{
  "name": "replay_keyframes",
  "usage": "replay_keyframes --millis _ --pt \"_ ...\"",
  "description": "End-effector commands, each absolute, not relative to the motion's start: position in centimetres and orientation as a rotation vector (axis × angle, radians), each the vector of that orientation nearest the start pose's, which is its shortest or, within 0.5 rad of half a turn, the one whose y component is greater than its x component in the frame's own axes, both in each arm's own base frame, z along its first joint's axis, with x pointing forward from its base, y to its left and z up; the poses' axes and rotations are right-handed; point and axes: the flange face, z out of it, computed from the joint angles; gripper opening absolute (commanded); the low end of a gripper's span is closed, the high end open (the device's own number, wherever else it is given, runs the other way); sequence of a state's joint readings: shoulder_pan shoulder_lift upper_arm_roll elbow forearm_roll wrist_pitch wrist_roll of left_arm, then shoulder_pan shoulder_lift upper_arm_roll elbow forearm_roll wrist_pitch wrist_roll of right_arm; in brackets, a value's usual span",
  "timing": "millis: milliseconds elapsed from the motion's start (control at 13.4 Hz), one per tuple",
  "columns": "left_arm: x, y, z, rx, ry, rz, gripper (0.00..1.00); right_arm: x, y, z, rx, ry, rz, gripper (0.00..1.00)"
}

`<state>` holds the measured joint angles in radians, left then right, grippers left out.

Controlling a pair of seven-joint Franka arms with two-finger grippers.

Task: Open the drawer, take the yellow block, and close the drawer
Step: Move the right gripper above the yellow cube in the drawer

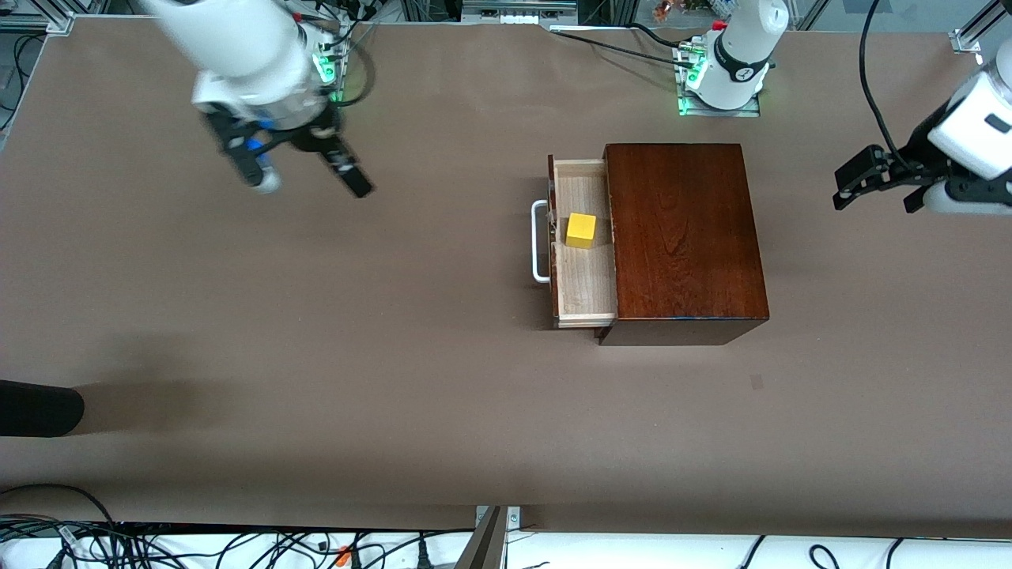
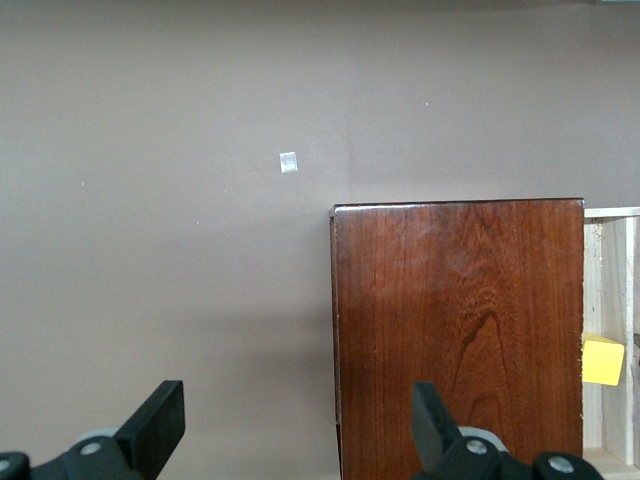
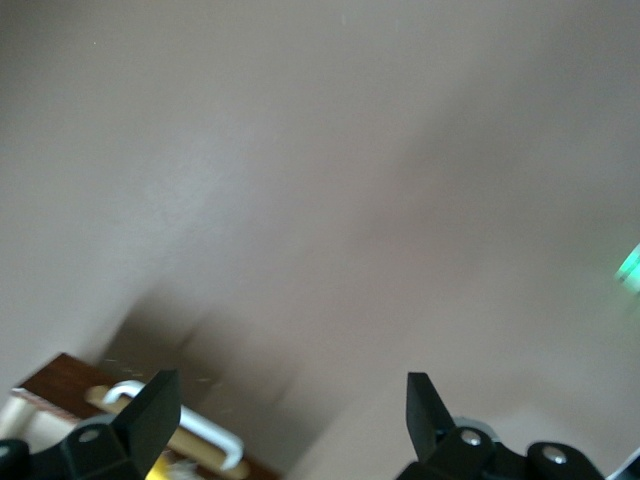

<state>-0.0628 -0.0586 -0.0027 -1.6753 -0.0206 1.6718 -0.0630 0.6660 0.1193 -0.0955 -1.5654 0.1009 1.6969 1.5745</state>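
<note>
The drawer (image 1: 585, 276) stands pulled out of the dark wooden box (image 1: 680, 237), its white handle (image 1: 539, 241) facing the right arm's end of the table. The yellow block (image 1: 581, 230) sits in the pale tray. My right gripper (image 1: 310, 183) hangs open and empty over bare table toward the right arm's end, well away from the handle. The right wrist view shows its gripper (image 3: 290, 415) and the handle (image 3: 180, 420). My left gripper (image 1: 874, 194) waits open over the table at the left arm's end. The left wrist view shows its gripper (image 2: 297, 420), the box (image 2: 460, 330) and the block (image 2: 602, 360).
A dark rounded object (image 1: 39, 407) juts in at the table's edge at the right arm's end, nearer the front camera. A small mark (image 1: 757, 382) lies on the brown table (image 1: 395, 356) nearer the camera than the box. Cables run along the front edge.
</note>
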Motion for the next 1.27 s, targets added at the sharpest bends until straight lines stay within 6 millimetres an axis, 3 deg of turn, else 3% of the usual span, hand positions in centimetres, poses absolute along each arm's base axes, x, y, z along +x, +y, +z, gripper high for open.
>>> replay_keyframes --millis 0,298,596,894,1193 --pt "52.6 -2.9 60.0 -3.175 0.008 -0.058 1.00 48.0 41.1 56.0 -2.488 1.728 0.083 1.00" --pt "53.0 -3.0 60.3 -3.172 0.012 -0.005 1.00 46.7 51.0 54.0 -2.235 2.016 0.091 1.00" --pt "53.3 -2.3 60.2 -3.170 -0.005 0.021 1.00 45.8 57.5 51.2 -2.000 2.214 0.129 1.00" --pt "53.5 -2.5 60.6 -3.144 0.010 0.003 1.00 45.0 60.8 47.0 -1.880 2.276 0.181 1.00" --pt "53.7 -2.6 60.6 -3.140 0.017 0.007 1.00 45.2 62.3 41.8 -1.908 2.279 0.158 1.00"
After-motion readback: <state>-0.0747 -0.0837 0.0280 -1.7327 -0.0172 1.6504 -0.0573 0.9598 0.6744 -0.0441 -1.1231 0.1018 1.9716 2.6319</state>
